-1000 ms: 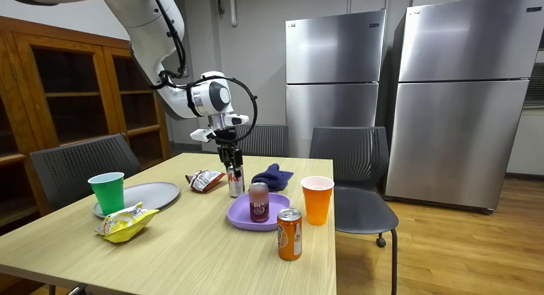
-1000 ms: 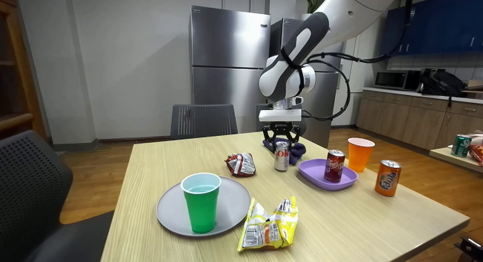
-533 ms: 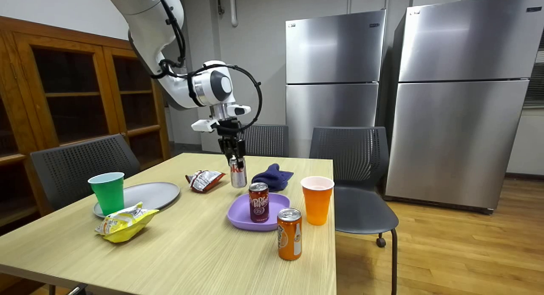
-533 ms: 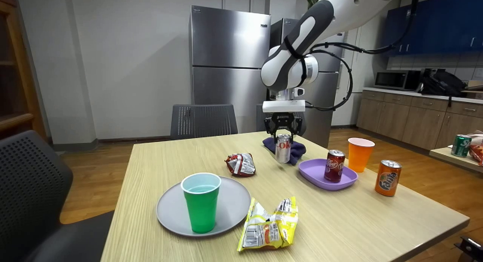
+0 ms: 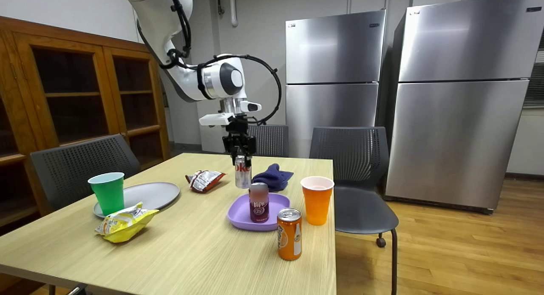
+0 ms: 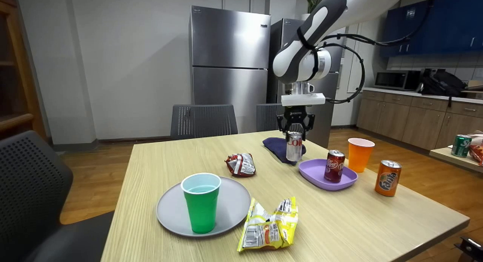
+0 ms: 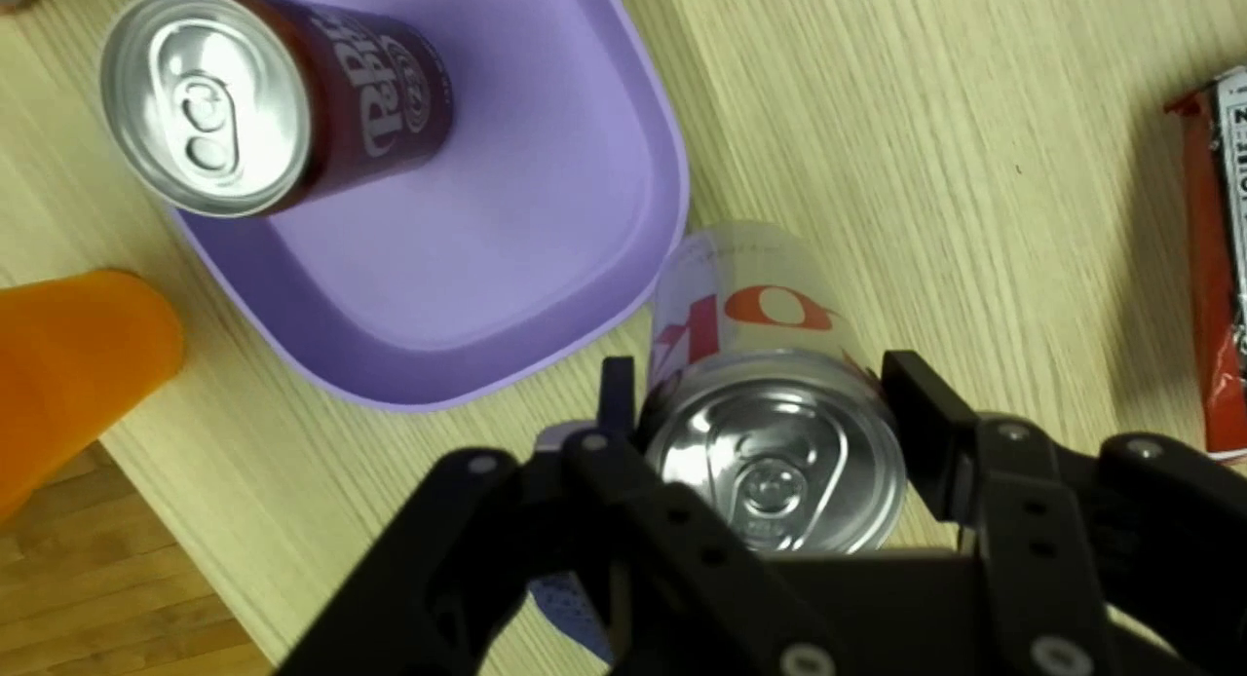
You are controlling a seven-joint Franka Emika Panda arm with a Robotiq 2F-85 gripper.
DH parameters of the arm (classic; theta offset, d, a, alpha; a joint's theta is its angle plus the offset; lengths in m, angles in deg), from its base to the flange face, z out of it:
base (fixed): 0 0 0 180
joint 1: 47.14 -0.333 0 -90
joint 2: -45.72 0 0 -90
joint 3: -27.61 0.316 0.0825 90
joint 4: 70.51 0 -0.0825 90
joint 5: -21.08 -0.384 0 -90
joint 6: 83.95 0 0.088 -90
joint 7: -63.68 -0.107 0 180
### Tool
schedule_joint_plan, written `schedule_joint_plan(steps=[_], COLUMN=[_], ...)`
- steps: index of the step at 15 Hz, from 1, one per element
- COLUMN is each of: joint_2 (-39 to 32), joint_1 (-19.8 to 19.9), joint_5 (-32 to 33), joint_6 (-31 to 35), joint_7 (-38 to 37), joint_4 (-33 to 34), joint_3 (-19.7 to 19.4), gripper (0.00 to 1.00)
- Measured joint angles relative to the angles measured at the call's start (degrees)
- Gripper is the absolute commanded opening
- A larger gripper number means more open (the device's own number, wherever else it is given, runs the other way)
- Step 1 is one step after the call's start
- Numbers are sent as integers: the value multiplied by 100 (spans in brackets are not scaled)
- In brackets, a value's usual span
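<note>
My gripper [image 7: 760,389] is shut on a silver Coke can [image 7: 770,320], one black finger on each side near its top. The can [image 6: 294,150] hangs upright, lifted off the table. A dark blue cloth [image 6: 274,147] lies behind it in an exterior view. Close by is a shallow purple plate [image 7: 507,218]. A dark red Dr Pepper can [image 7: 380,92] stands upright on that plate; its upper part looks blurred in an exterior view [image 5: 259,210]. The held can's lower end overlaps the plate's rim in the wrist view.
An orange cup [image 6: 359,158] and an orange Fanta can [image 6: 388,179] stand beyond the purple plate. A red and silver snack bag [image 6: 241,165] lies nearby. Farther off are a green cup [image 6: 202,213] on a grey plate [image 6: 171,209] and a yellow bag [image 6: 269,231].
The gripper has risen with the Coke can, taking it off the table. It has then shifted rightward in both exterior views. The other objects have stayed put.
</note>
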Motion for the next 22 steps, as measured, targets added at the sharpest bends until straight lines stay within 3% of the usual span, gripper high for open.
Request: schedule_joint_plan(steps=[9, 17, 22], joint_2=[144, 213, 212], joint_1=[236, 214, 203], joint_5=[30, 268, 334], joint_6=[-251, -166, 290], joint_7=[877, 968, 968], joint_4=[-307, -681, -958], joint_3=[-16, -12, -13], gripper=[39, 39, 39])
